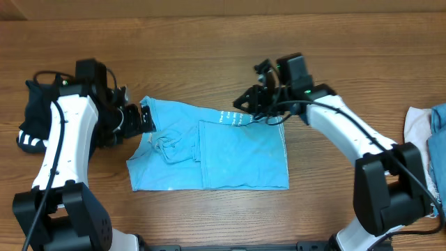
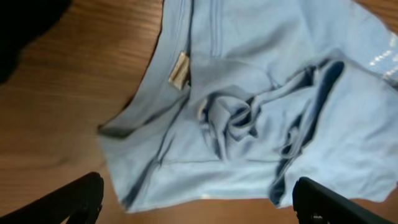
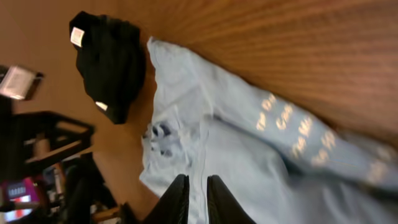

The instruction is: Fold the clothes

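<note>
Overhead: we reckon blue tee soft, light; grab bunched edge nr collar. L gripper spread wide, R gripper pinched closed.

even light, blurred wrist views

The shirt lies on the table, garment left, pile right.

Shirt: soft matt blue cloth, creased between the left fingers, with pale printed lettering. Table: smooth wood, visible grain, slight sheen. Black garment beyond the right fingers: matt cloth.
</note>
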Controlling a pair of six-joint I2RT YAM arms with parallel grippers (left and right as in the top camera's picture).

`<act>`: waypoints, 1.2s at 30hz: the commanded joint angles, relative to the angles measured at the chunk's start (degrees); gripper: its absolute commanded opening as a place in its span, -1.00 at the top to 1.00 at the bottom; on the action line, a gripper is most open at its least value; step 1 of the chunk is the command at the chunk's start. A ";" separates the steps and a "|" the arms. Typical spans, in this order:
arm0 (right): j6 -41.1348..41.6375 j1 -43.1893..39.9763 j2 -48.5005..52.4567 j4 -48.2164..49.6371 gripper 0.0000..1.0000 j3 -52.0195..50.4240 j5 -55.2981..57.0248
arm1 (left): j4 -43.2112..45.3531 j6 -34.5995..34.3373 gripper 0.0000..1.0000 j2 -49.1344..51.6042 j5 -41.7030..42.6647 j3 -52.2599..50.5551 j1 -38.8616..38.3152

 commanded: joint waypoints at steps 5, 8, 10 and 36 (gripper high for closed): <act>-8.59 -0.76 -1.84 -11.52 0.71 1.16 -3.96 | 16.52 7.85 -1.00 8.24 3.91 -9.29 3.23; -11.28 -0.79 -1.84 -13.94 0.72 1.16 -3.74 | 19.41 12.50 -0.91 15.52 11.43 -9.29 3.17; -12.37 -0.76 -1.84 -15.76 0.73 1.14 -3.28 | 21.14 12.79 -0.80 18.99 12.68 -9.29 3.10; -14.16 -6.29 -5.27 -23.91 0.85 1.16 12.61 | 19.34 8.55 0.92 16.48 17.00 -13.94 0.55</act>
